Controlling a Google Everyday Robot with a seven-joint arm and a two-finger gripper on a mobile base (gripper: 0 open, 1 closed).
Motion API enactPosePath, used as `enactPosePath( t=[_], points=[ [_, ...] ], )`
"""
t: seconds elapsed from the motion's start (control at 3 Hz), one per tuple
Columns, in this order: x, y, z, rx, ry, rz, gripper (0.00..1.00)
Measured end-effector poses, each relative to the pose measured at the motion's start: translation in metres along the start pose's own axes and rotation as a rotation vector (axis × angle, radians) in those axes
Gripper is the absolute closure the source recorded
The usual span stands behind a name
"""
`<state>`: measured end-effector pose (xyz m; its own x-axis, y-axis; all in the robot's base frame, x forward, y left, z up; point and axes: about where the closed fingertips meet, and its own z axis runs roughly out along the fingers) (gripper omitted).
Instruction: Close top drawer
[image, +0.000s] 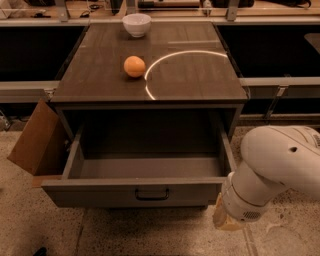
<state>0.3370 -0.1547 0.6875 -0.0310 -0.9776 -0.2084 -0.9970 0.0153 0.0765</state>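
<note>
The top drawer (100, 192) is pulled far out of the dark cabinet, and its grey box is empty inside. Its flat grey front faces me with a small dark pull handle (151, 194) at the middle. My white arm comes in from the right. My gripper (226, 220) hangs low at the drawer front's right corner, just right of it and about level with it.
An orange (134, 66) and a white bowl (136, 24) sit on the cabinet top (200, 80). A brown cardboard box (35, 137) leans against the cabinet's left side. Dark shelving runs behind on both sides. The floor is speckled.
</note>
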Motion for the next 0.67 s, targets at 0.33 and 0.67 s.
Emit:
enactPosePath(
  t=[0.33,0.67],
  points=[
    [0.002,-0.007,0.003,0.014,0.008,-0.003,1.0],
    [0.011,-0.032,0.012,0.048,0.013,-0.005,1.0]
  ],
)
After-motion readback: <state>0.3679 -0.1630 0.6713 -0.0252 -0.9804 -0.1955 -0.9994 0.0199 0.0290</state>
